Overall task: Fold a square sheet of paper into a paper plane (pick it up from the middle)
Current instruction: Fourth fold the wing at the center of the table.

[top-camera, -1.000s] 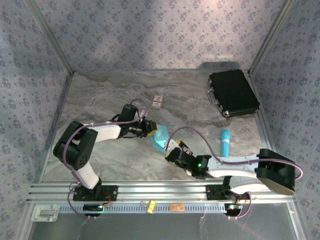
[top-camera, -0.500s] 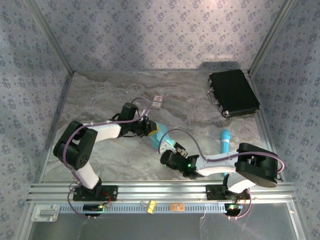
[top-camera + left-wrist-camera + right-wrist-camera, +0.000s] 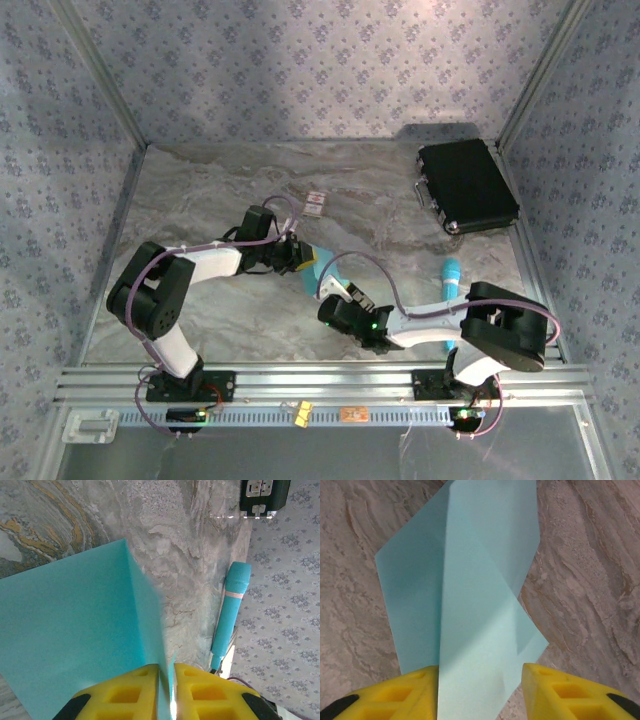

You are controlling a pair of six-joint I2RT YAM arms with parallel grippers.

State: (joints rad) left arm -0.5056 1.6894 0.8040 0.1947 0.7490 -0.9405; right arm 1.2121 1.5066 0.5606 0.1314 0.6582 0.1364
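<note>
The light-blue square sheet of paper (image 3: 316, 267) is partly folded, with a raised crease, and lies on the marble table between my two grippers. My left gripper (image 3: 300, 258) is shut on the paper (image 3: 75, 625): in the left wrist view an upright fold runs into the narrow slit between the yellow fingers (image 3: 120, 695). From the near side my right gripper (image 3: 324, 298) reaches over the sheet. In the right wrist view its yellow fingers (image 3: 570, 692) stand apart on either side of the paper (image 3: 480, 580), open, and a diagonal crease shows.
A black case (image 3: 465, 187) lies at the back right. A cyan pen-like stick (image 3: 450, 280) rests partly under the right arm, and a small white card (image 3: 315, 203) lies behind the paper. Patterned walls enclose the table.
My right arm has swung left and its gripper now reaches over the sheet, its jaws narrower. My left gripper has closed further on the fold and stayed in place.
</note>
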